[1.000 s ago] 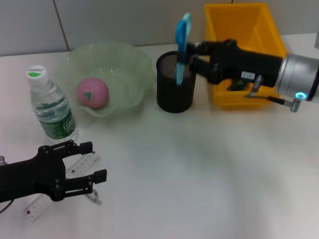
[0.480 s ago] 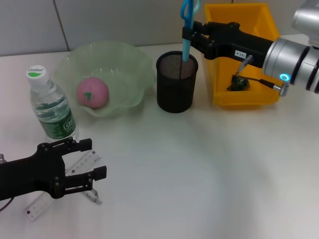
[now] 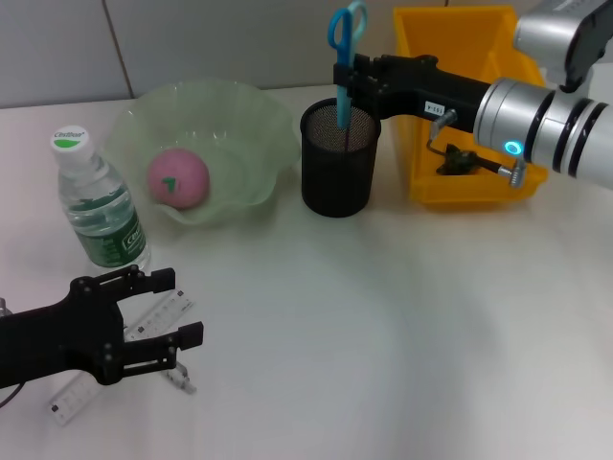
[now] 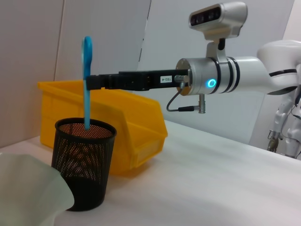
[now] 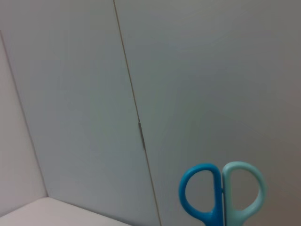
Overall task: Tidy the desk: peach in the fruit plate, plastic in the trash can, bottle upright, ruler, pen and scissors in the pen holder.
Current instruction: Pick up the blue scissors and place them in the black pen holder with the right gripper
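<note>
My right gripper [image 3: 342, 80] is shut on the blue scissors [image 3: 344, 48], which stand upright with their blades dipping into the black mesh pen holder [image 3: 335, 163]. The left wrist view shows the same grip, scissors [image 4: 86, 70] over the holder [image 4: 84, 165]. A pink peach [image 3: 177, 178] lies in the green fruit plate [image 3: 239, 115]. The bottle [image 3: 94, 203] stands upright. My left gripper [image 3: 180, 307] is open just above the white ruler [image 3: 163, 312]. Dark plastic [image 3: 460, 161] lies in the yellow trash can [image 3: 479, 57]. The pen is hidden.
The fruit plate stands close beside the pen holder on one side, the yellow trash can on the other. A wall runs behind them. Bare white tabletop [image 3: 383, 335] spreads across the front and right.
My right gripper has raised the scissors from a tilt to upright and shifted them left over the pen holder, blades now lowering inside. The left arm has stayed put.
</note>
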`<move>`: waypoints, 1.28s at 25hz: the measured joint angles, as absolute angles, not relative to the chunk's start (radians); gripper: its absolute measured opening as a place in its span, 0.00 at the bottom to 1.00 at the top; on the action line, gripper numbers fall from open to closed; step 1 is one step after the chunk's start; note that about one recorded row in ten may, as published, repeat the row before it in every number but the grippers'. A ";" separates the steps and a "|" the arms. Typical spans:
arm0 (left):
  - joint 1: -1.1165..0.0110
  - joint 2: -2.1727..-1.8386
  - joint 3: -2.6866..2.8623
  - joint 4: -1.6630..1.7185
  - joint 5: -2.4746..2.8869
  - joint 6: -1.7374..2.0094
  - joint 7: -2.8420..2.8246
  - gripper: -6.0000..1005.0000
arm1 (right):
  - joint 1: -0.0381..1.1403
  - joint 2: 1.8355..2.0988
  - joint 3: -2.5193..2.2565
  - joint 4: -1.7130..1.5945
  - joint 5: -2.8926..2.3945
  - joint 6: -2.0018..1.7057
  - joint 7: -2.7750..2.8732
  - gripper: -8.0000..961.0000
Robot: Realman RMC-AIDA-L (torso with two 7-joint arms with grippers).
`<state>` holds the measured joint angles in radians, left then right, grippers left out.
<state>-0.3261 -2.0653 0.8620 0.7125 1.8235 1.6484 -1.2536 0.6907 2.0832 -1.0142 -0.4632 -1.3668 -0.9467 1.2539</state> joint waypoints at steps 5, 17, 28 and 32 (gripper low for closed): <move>-0.326 -2.064 0.862 0.699 1.823 1.648 -1.235 0.81 | 0.713 2.084 -1.021 -0.432 -1.367 -0.921 1.251 0.25; -0.324 -2.062 0.862 0.698 1.811 1.655 -1.220 0.80 | 0.714 2.086 -1.066 -0.428 -1.365 -0.899 1.247 0.25; -0.324 -2.060 0.857 0.698 1.809 1.657 -1.219 0.80 | 0.712 2.085 -1.083 -0.431 -1.376 -0.903 1.245 0.25; -0.324 -2.060 0.848 0.698 1.809 1.660 -1.219 0.80 | 0.711 2.084 -1.100 -0.433 -1.376 -0.901 1.244 0.29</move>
